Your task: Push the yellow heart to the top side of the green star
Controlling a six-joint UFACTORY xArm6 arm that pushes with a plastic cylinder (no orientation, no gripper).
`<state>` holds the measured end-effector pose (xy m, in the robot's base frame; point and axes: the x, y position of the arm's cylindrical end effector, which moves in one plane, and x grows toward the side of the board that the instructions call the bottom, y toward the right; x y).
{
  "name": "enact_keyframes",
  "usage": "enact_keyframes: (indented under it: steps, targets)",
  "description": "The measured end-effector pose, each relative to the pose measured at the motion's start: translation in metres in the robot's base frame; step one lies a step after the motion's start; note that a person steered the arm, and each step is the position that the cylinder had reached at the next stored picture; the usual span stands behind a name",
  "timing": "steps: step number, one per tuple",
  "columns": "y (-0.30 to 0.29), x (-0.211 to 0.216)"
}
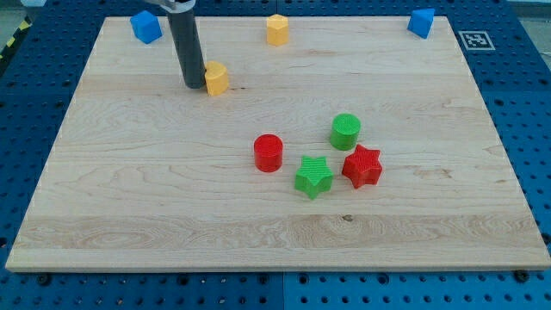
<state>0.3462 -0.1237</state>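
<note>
A yellow heart [216, 77] lies in the upper left part of the wooden board. My tip [194, 85] stands right against its left side, touching or nearly touching it. The green star [313, 176] lies right of the board's middle, well down and to the right of the heart. No gripper is present; the arm ends in a dark rod that enters from the view's top.
A red cylinder [269, 152] lies left of the green star, a red star [362, 166] to its right and a green cylinder [345, 131] above and right of it. A yellow hexagon [276, 29] and two blue blocks [145, 27] [421, 22] lie along the top edge.
</note>
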Motion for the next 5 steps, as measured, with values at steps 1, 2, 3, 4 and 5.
enact_keyframes:
  steps: [1,2,3,4,5]
  targets:
    - [-0.017,-0.001]
    - [-0.038,-0.013]
    - [-0.040,-0.036]
    - [-0.024,-0.037]
    - [0.008,-0.035]
